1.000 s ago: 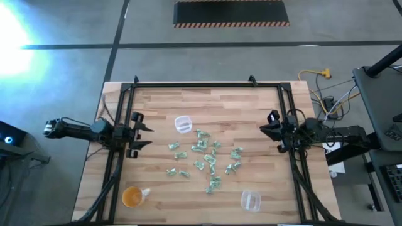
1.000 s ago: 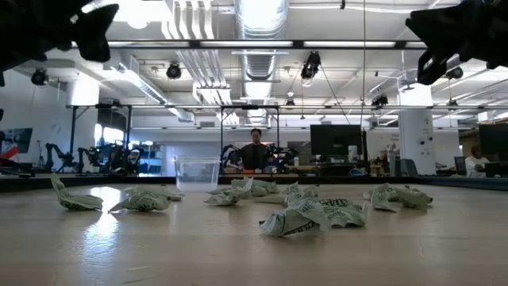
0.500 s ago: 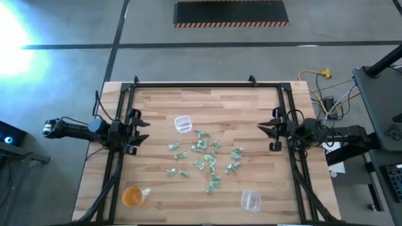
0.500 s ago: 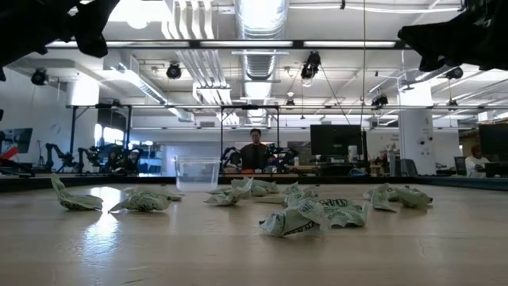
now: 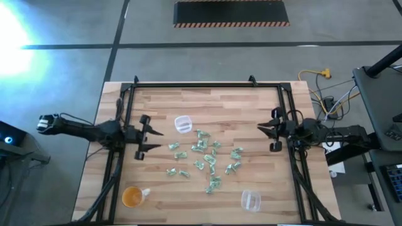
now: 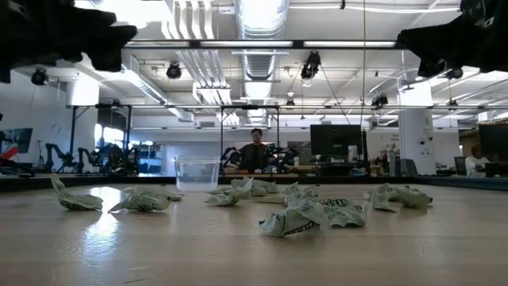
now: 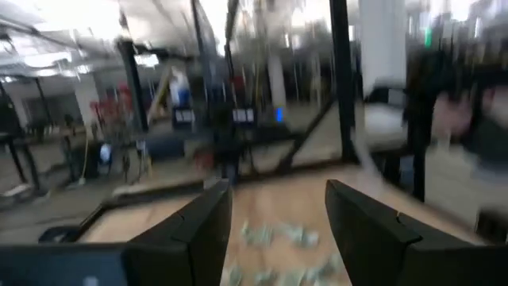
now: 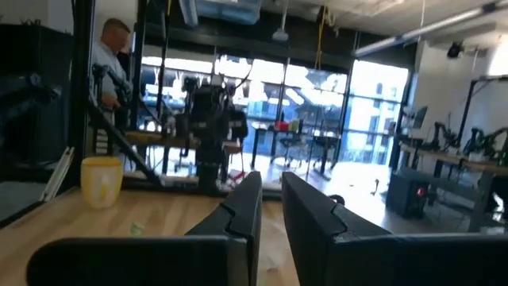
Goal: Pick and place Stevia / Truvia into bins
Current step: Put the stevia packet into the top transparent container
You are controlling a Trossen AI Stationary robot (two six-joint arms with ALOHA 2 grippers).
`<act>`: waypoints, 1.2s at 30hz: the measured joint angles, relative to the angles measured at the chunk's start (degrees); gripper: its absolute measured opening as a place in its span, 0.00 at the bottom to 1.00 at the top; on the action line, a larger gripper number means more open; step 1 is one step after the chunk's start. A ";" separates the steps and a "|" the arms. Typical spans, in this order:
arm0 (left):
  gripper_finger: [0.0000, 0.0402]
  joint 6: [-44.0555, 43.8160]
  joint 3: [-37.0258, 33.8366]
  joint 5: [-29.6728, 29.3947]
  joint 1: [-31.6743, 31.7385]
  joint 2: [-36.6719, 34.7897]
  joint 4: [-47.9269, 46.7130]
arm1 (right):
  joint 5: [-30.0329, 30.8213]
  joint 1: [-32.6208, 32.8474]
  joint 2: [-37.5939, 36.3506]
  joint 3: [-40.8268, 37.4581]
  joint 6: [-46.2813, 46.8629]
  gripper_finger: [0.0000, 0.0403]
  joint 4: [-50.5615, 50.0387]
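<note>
Light wooden plank table with a black frame along its edges, scattered pale green and white packets across its middle, clear cup beside them at the far side, second clear cup near the front edge, orange-tinted cup at the front left corner

Open workshop hall around a wooden surface

The surface of pale wood planks stands on a grey concrete floor, crossed by a dark seam line, with a black mat edged in hazard stripes beyond its far edge. Strong glare whitens the floor's corner. A yellow cable lies coiled beside a dark desk. Level across the room, exposed ducts and strip lights run overhead, monitors stand on benches, and a person sits far back.
</note>
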 joint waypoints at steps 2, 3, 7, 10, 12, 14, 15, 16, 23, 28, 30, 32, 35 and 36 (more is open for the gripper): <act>0.47 1.07 4.50 -2.04 0.00 1.36 -8.43 | -0.01 0.00 -0.01 0.00 -0.20 0.11 1.95; 0.47 1.26 7.07 -2.92 0.00 2.05 -12.76 | 0.01 0.00 -0.01 0.00 -0.16 0.11 2.68; 0.47 -0.66 15.48 -5.90 -0.04 6.96 -25.49 | 0.01 0.00 0.01 0.00 0.10 0.11 2.77; 0.47 -2.75 17.95 -8.72 -0.15 12.09 -27.24 | 0.01 0.00 -0.01 0.00 1.71 0.11 1.89; 0.47 -5.29 18.24 -9.78 -0.17 15.39 -27.91 | 0.01 0.00 -0.01 0.00 2.99 0.11 1.82; 0.47 -8.57 18.27 -9.92 -0.17 19.02 -28.12 | 0.01 0.00 -0.01 0.00 3.99 0.11 1.83; 0.47 -10.33 18.31 -9.89 -0.20 20.74 -28.60 | 0.01 0.00 -0.01 0.00 4.46 0.11 1.83; 0.47 -12.17 18.23 -9.84 -0.30 22.56 -29.80 | 0.01 0.00 -0.01 0.00 4.63 0.11 1.83; 0.47 -20.25 21.16 -9.87 -3.19 32.86 -33.20 | -0.30 0.02 -0.03 0.00 5.85 0.11 1.44; 0.47 -22.43 24.96 -11.24 -7.14 36.88 -34.02 | -1.83 0.02 -0.01 0.00 5.36 0.11 -0.24; 0.47 -24.07 26.31 -12.71 -9.31 38.33 -36.25 | -2.41 0.02 -0.01 0.00 4.72 0.11 -2.66; 0.47 -26.77 28.35 -14.93 -11.63 39.82 -38.63 | -2.82 0.02 0.02 0.00 4.62 0.11 -4.79; 0.47 -31.18 30.23 -18.84 -15.41 42.50 -42.69 | -3.06 0.02 0.02 0.00 4.70 0.11 -7.37; 0.47 -32.14 30.84 -19.85 -16.58 43.58 -43.14 | -3.06 0.02 0.02 0.00 4.71 0.11 -7.91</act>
